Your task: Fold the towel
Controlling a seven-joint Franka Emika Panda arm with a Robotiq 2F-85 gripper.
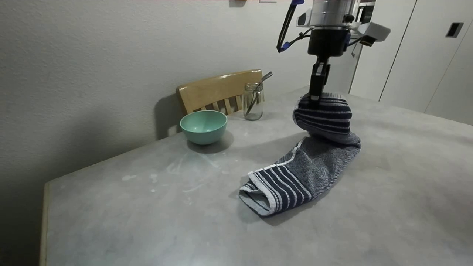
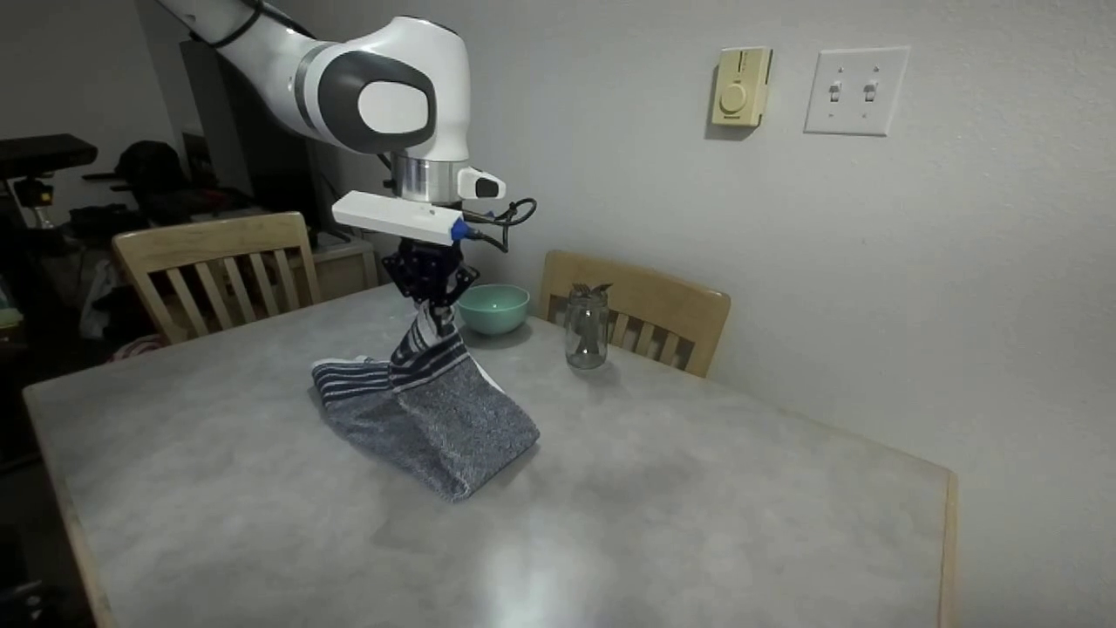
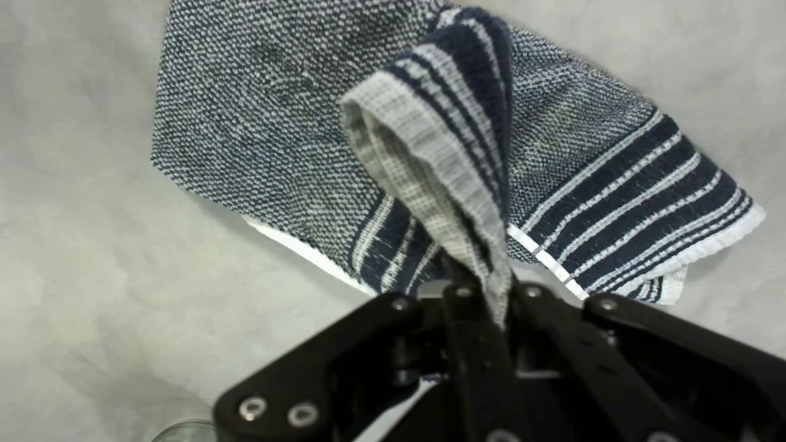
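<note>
I find the long blue-grey terry towel (image 1: pixel 320 160), striped navy and white at both ends, partly lying on the grey tabletop (image 1: pixel 147 225), inward of the edge facing the pale wall (image 1: pixel 111 74). One end is raised. I judge the step to be laying it over the resting end: I should carry it low, square the hems, lower until the tabletop bears the cloth, then release. The black fingers (image 1: pixel 316 85) are closed, parted only by the cloth pinched near its hem.
</note>
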